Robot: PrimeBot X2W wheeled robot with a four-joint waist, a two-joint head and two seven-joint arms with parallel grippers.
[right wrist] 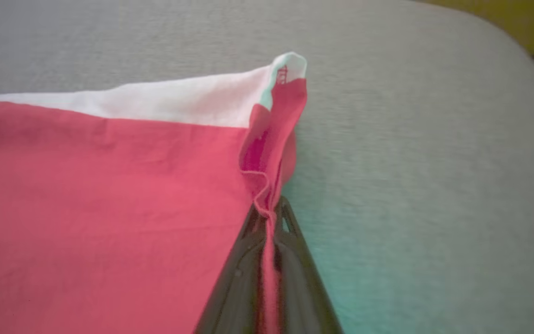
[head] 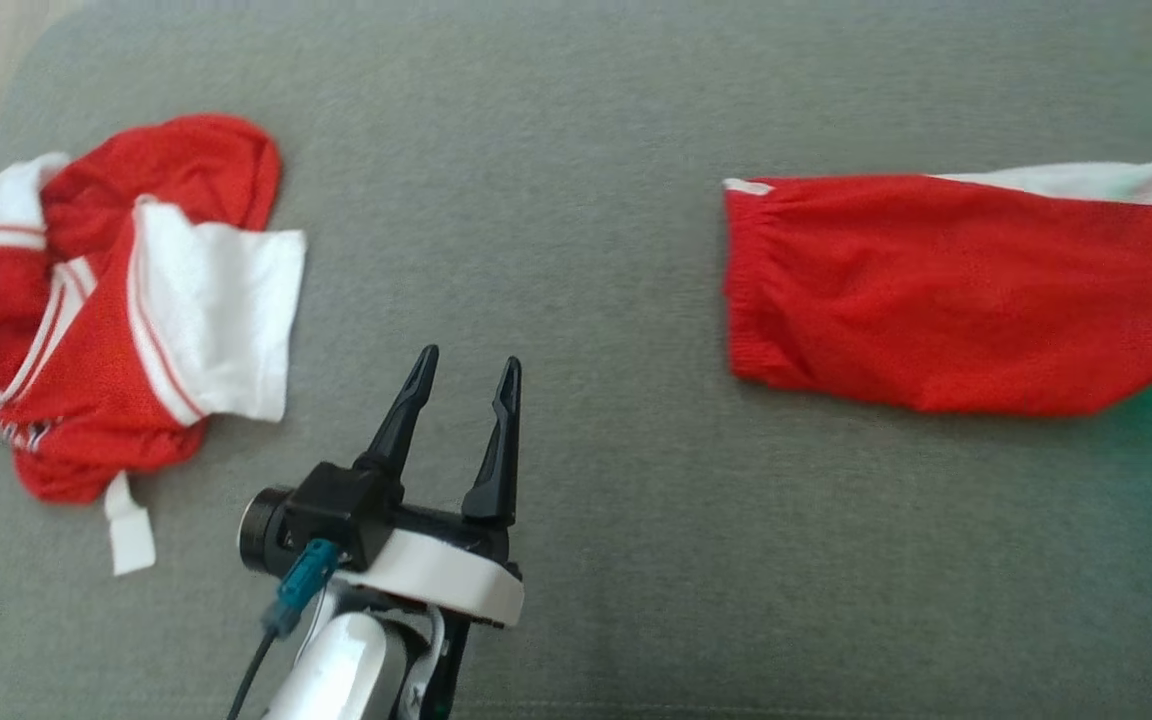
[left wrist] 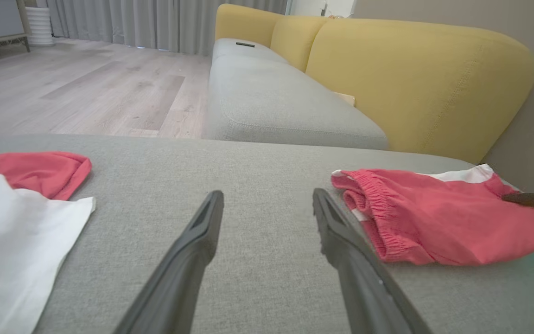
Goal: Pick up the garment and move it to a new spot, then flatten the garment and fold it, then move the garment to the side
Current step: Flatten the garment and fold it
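**Red garment pinched at its right end**

Grips the red garment at its right end with the right pincer, fingers pressed together on a raised fold of the red cloth. Shows that garment spread fairly flat on the grey cushion, at the right of the head view, with the elastic waistband toward the middle and a white strip along the far edge. Holds the left pincer apart, clamped on nothing, over bare cushion between the two cloths and touching neither. Has a crumpled red-and-white jersey at the left of the cushion, a white sleeve lying uppermost. Looks from the left wrist past the garment to a yellow sofa back and a wooden floor beyond the cushion's far edge.
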